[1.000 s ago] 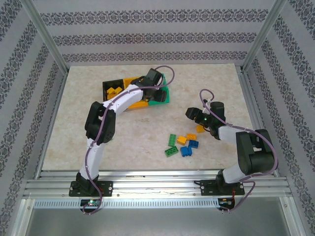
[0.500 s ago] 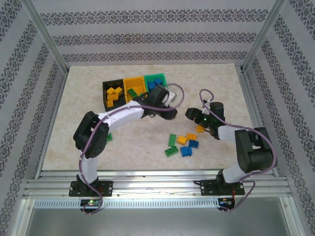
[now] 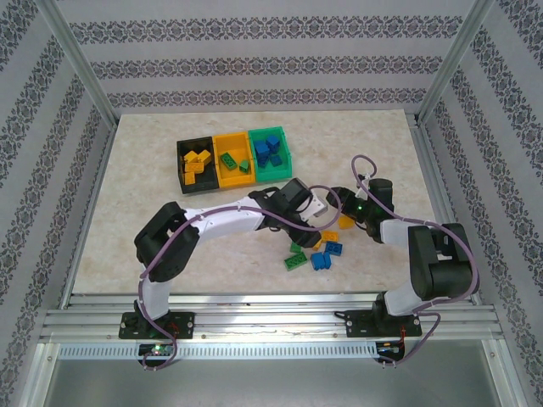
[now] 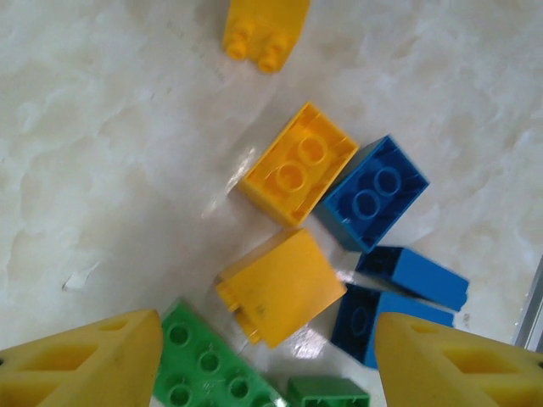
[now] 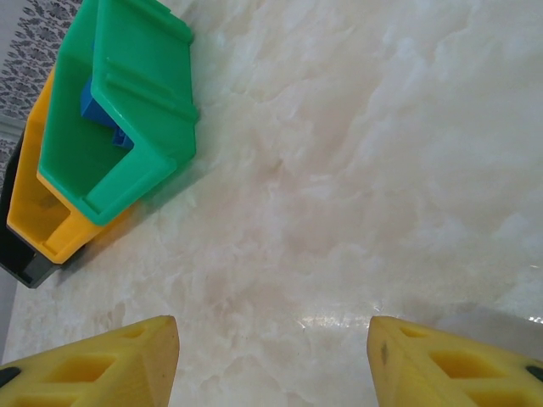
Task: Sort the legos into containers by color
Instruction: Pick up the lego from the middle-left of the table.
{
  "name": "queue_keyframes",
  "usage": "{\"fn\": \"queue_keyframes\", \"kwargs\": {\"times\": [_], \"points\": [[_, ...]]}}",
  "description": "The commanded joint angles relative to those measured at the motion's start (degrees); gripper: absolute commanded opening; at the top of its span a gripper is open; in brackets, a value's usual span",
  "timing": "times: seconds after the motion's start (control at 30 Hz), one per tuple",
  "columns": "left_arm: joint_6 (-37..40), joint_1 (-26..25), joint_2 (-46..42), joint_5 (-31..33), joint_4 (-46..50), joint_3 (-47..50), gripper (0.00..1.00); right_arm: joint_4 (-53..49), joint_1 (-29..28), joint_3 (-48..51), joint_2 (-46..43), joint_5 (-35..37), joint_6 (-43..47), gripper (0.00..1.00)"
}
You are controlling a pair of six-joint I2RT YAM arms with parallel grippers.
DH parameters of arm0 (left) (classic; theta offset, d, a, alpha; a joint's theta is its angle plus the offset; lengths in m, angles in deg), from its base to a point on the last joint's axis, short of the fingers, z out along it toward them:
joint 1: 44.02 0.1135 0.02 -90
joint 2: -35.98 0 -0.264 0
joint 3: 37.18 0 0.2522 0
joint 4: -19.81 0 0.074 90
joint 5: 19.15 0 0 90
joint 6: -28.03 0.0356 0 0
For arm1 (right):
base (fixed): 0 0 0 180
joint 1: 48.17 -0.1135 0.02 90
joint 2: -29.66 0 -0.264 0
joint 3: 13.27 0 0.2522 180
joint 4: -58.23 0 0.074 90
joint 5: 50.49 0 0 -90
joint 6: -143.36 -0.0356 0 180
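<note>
1. Three bins (image 3: 233, 180) are sitting far left, holding legos (image 3: 197, 159).
2. Loose legos (image 3: 316, 251) are lying near centre.
3. Left gripper (image 4: 267, 343) is hovering over them, released, grasping nothing.
4. Right gripper (image 5: 271, 348) is hovering released over bare table (image 5: 339, 170), just far-right of the pile.

No text, label, brand, number or sign to read: plain on the legos (image 4: 288, 174), plain on the containers (image 3: 233, 181) behind the legos, ornament stripes on the walls (image 3: 254, 66).
</note>
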Motion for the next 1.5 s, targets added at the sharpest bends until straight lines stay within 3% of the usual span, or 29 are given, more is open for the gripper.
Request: {"fn": "queue_keyframes", "kwargs": {"times": [0.0, 0.43, 0.57, 0.87, 1.03, 1.23, 1.47], "points": [[3.2, -1.6, 3.3, 2.1, 4.7, -3.2, 0.67, 2.0, 0.4, 0.6, -1.6, 0.0, -0.3, 0.61], [4.2, -2.7, 11.8, 3.3, 13.2, -12.2, 0.67, 2.0, 0.7, 1.0, -2.4, -0.2, -0.3, 0.62], [4.5, -3.8, 13.1, 6.4, 15.4, -13.4, 0.66, 2.3, 0.8, 0.9, -1.8, -0.3, -0.5, 0.62], [4.2, -4.1, 12.1, 10.0, 13.8, -12.6, 0.4, 2.7, 0.8, 1.1, -1.8, -0.8, -0.8, 0.62], [3.4, -3.8, 10.4, 13.7, 12.5, -12.9, 0.35, 2.6, 0.9, 1.0, -1.6, -0.7, -0.8, 0.62], [1.2, -0.9, 4.9, 15.6, 7.8, -10.0, 0.33, 2.7, 0.9, 0.9, -1.2, -0.8, -0.9, 0.62], [-2.1, 9.3, -1.4, 14.6, 5.5, -6.2, 0.32, 3.3, 0.9, 1.0, -0.9, -1.4, -1.3, 0.62]]}}
